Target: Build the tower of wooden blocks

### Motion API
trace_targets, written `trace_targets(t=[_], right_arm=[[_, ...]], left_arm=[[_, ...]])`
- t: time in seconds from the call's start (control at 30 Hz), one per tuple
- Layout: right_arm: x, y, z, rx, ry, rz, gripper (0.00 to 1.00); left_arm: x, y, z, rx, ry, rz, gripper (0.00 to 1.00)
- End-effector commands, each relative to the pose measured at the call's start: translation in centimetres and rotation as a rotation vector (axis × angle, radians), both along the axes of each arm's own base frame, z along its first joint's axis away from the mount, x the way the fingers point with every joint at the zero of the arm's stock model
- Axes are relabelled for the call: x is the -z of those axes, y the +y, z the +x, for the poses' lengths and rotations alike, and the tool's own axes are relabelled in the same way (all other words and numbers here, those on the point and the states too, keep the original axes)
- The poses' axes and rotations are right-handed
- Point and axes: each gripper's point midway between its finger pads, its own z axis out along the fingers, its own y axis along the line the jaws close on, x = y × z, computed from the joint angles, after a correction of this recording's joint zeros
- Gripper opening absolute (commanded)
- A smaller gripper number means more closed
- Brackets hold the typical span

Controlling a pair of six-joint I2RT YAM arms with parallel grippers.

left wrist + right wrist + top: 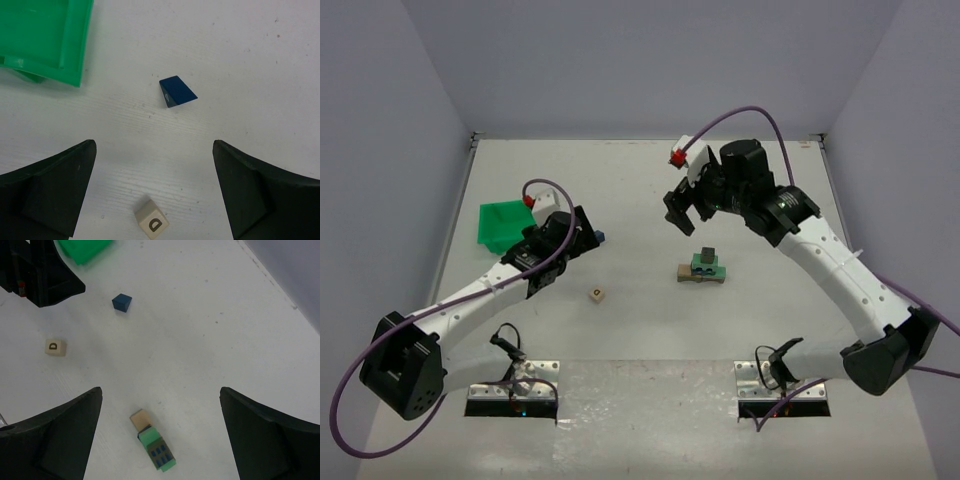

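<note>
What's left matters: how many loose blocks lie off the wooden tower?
2: dark blue wooden block near green plastic bin; beige lettered wooden cube left of the tower. Some possibly hidden.

Wood block tower (pixel 152 440): tan base, green middle, dark top face with grid of small blue rectangles
Wedge block (pixel 177 91): dark blue
Cube (pixel 151 220): cream, brown letter D
Bin (pixel 79 42): bright green
Table (pixel 620 180): white, faint dark specks

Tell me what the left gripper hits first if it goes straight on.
Likely the dark blue block, nearest ahead of the left gripper, in line with its open jaws; the lettered cube lies off to one side. Depth is unclear: it may touch bare table first.
</note>
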Motion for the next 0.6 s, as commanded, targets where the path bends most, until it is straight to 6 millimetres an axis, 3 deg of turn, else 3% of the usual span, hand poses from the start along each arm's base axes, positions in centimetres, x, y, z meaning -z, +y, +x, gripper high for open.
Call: trace_targets(t=[0.0, 0.1, 0.4, 0.57], right_arm=[[1.7, 2.9, -0.5, 0.091, 0.083, 0.116, 0.99], [4.9, 5.8, -3.1, 0.018, 0.101, 0.077, 0.99], [12.5, 12.7, -7.5, -0.061, 0.119, 0.015, 0.99], [16.3, 16.3, -9.1, -0.122, 0.15, 0.001, 0.99]], left_arm=[[-2.1, 0.1, 0.7, -0.035, -0.055, -0.005, 1.0], [-1.7, 1.0, 0.1, -0.061, -0.056, 0.012, 1.0], [-0.1, 4.5, -1.9, -0.251, -0.04, 0.029, 1.0], [0.5, 4.3, -2.5, -0.243, -0.018, 0.013, 1.0]])
